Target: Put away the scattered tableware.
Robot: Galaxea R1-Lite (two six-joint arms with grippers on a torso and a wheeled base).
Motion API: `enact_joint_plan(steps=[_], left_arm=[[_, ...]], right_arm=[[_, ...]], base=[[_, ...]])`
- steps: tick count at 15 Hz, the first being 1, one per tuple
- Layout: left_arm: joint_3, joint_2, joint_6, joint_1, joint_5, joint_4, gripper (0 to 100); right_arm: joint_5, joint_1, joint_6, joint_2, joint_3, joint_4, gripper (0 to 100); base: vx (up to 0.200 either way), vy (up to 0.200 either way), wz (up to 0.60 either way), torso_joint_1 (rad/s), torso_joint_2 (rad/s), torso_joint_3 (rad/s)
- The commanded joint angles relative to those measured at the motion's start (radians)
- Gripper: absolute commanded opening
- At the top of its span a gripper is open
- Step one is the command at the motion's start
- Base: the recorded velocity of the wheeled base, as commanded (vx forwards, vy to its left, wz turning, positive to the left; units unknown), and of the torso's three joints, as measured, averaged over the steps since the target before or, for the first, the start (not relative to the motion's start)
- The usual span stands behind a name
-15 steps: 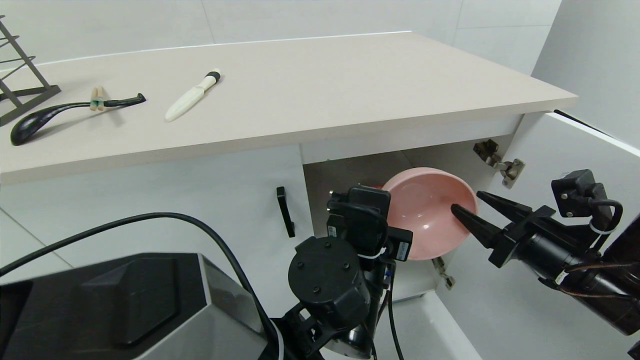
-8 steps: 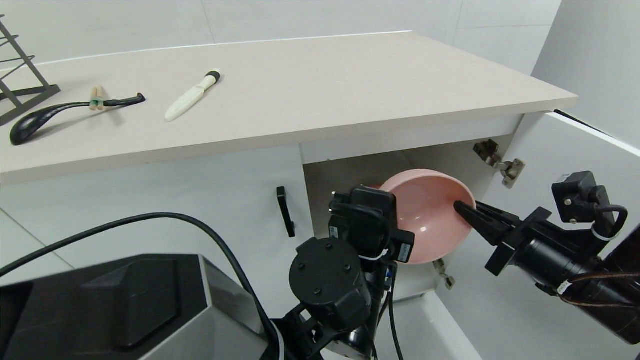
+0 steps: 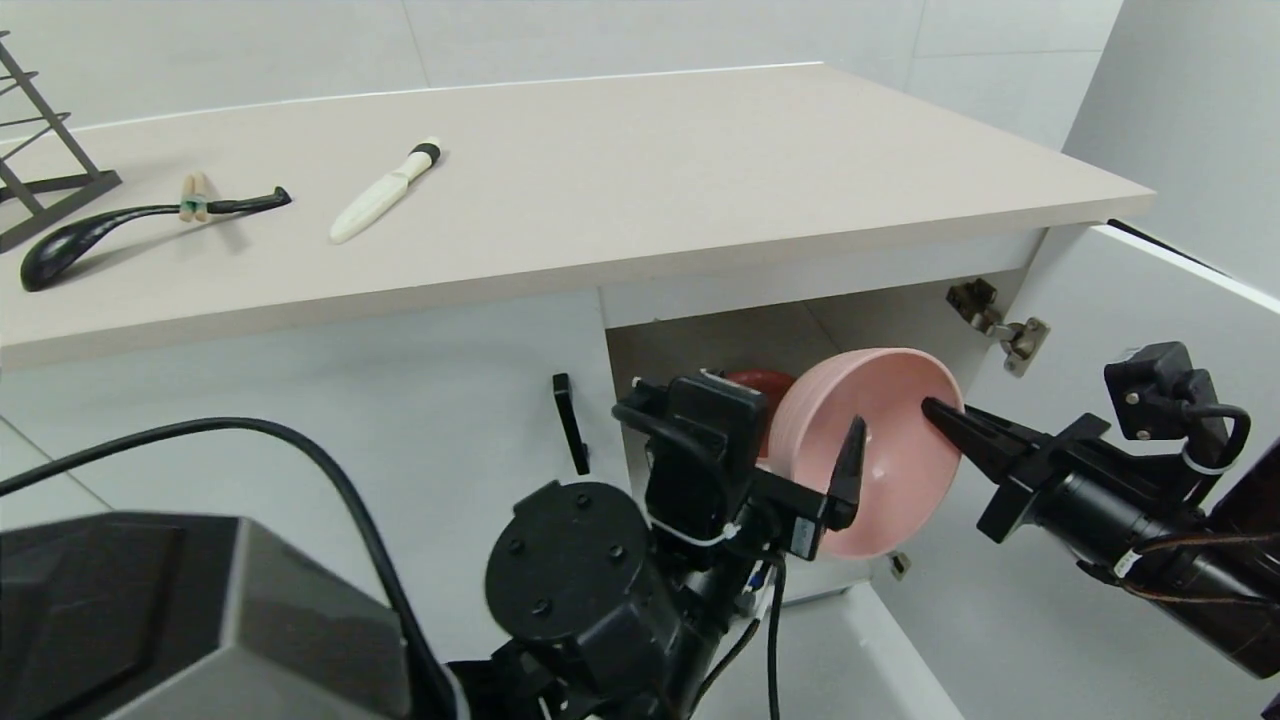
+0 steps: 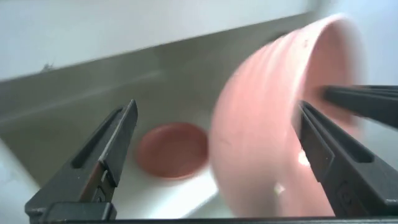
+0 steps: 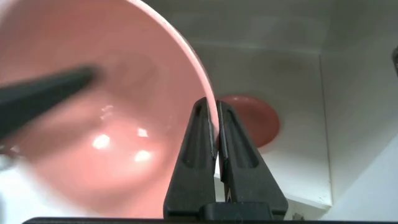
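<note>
Left gripper (image 4: 216, 107), splayed, has shifted left; right gripper (image 5: 212, 106) pinches pink bowl (image 3: 885, 455) half-hiding red plate (image 3: 765, 385).

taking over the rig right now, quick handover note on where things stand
Right end effector: shut on the pink bowl's rim; bowl tipped on its side at the open cabinet's mouth.
Left end effector: open beside the bowl, not gripping it.
Done: red dish lies inside the cabinet.
Left: set the bowl inside and release; black ladle and cream knife wait on the counter.
</note>
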Motion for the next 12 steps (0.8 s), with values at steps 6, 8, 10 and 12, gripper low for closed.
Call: enact_joint_plan(steps=[6, 8, 10, 12], left_arm=[[0.506, -0.441, -0.046, 0.086, -0.616, -0.001, 100], [0.61, -0.501, -0.046, 0.133, -0.737, -0.001, 100], [0.665, -0.562, -0.045, 0.133, -0.739, -0.001, 100], [0.724, -0.625, -0.045, 0.142, -0.719, -0.001, 100]], right_arm=[[0.0, -0.008, -0.002, 0.025, 0.01, -0.001, 0], [0.0, -0.008, -0.002, 0.038, 0.021, -0.001, 0], [0.0, -0.009, 0.0, 0.044, 0.016, -0.001, 0], [-0.002, -0.018, -0.002, 0.059, 0.018, -0.001, 0]], base=[[0.0, 0.0, 0.0, 0.0, 0.0, 0.0], [0.0, 0.0, 0.0, 0.0, 0.0, 0.0], [0.0, 0.0, 0.0, 0.0, 0.0, 0.0], [0.0, 0.0, 0.0, 0.0, 0.0, 0.0]])
